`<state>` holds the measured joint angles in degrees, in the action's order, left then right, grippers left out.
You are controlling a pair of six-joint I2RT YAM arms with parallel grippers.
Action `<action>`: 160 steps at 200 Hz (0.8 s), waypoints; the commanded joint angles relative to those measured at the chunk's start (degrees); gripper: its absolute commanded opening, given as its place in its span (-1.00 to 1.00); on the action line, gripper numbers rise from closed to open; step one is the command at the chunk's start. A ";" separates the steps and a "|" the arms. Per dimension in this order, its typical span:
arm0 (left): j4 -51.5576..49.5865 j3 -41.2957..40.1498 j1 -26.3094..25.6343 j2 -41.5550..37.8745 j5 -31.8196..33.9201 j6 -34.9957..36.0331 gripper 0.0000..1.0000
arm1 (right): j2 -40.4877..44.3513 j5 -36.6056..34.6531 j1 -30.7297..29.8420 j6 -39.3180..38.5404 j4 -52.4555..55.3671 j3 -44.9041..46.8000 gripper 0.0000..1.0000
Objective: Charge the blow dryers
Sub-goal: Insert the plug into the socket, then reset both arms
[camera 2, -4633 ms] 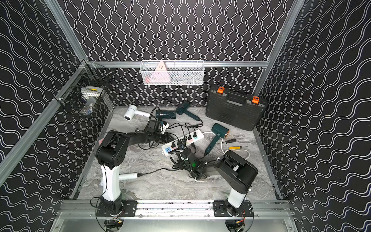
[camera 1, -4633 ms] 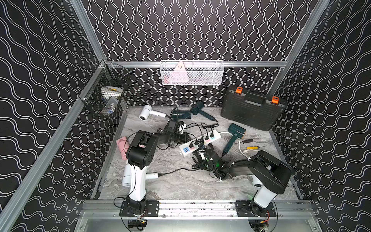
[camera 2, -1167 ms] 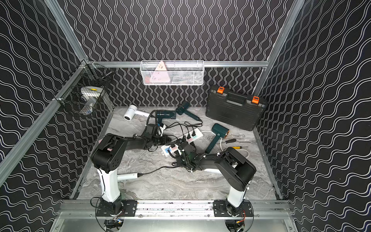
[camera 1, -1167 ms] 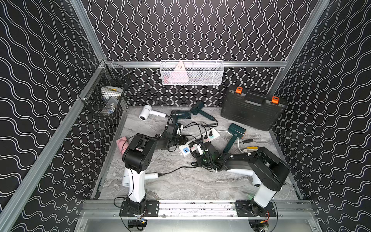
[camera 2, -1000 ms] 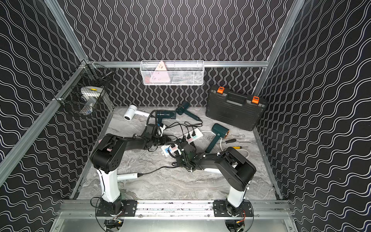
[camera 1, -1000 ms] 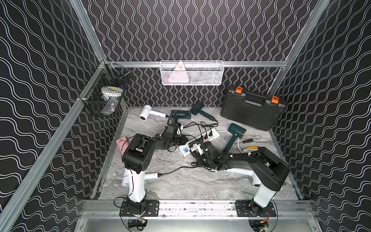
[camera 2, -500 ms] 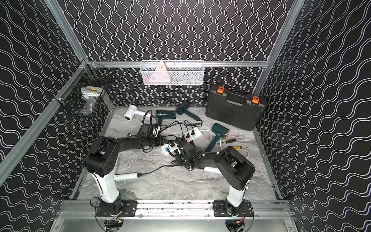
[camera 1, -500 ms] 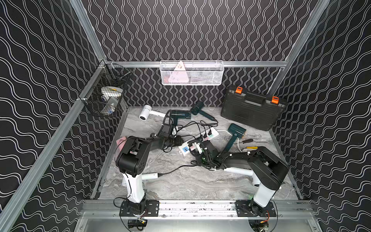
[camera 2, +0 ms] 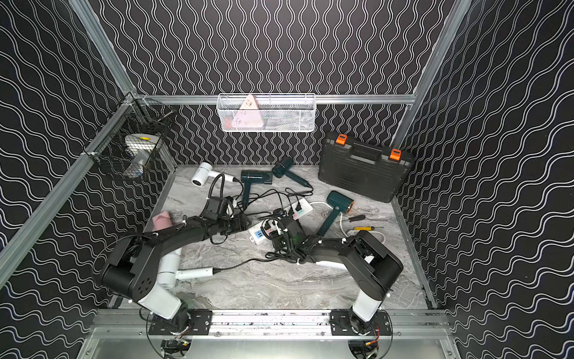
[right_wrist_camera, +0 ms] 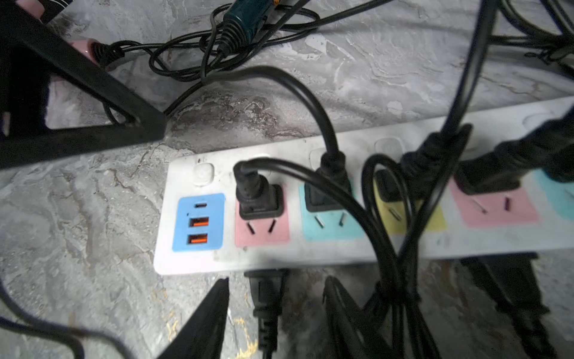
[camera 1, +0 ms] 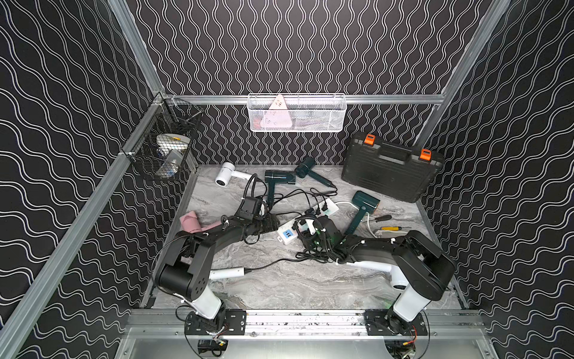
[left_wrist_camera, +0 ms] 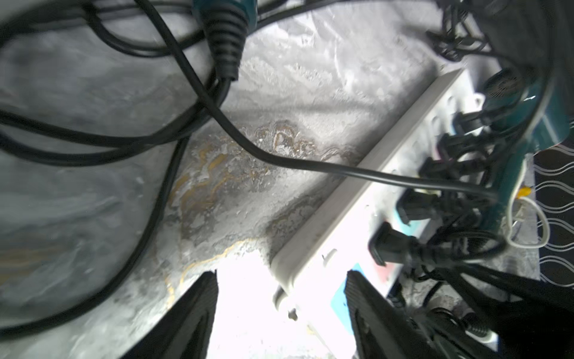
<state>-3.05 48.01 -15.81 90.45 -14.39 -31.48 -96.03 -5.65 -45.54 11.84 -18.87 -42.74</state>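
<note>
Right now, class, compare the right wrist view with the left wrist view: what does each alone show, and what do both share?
Right wrist only: the orange USB ports. Left wrist only: a dark green dryer head and patterned wall. Both: the white power strip with black plugs seated in it.

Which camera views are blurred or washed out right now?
Left wrist view: smeared throughout, with a blown-out white patch around the left hand and the power strip's near end. Right wrist view: the strip's sockets are crisp; nearest cords soft. Both top views: evenly lit and sharp.
</note>
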 commanded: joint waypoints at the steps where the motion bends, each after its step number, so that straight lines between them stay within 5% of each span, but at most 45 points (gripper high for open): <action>1: -1.77 -0.58 -0.03 -3.25 2.96 -0.77 0.55 | 3.67 0.09 0.00 1.31 -0.80 2.26 0.24; 17: -1.92 -1.44 -0.22 -6.05 3.10 -1.52 0.77 | 7.56 0.76 0.01 1.62 0.42 3.81 0.49; 29: -1.85 -2.16 -1.17 -8.36 3.05 -2.30 0.94 | 10.79 1.51 0.01 1.77 1.96 4.47 0.98; 64: -5.05 -2.26 -5.19 -16.50 5.60 -2.75 0.98 | 23.13 1.41 -0.04 1.18 6.34 6.25 0.99; 118: -10.21 -2.00 -7.98 -34.84 13.57 0.05 0.98 | 42.93 -9.11 -0.08 -2.11 17.02 5.16 0.99; 160: -9.54 -5.41 -9.69 -43.74 21.32 1.81 0.98 | 46.66 -11.05 0.33 -6.89 23.66 1.07 0.99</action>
<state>-11.29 43.94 -25.08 49.04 -0.21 -31.53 -49.39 -14.46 -45.54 8.64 -0.91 -39.55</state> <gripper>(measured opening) 0.989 0.996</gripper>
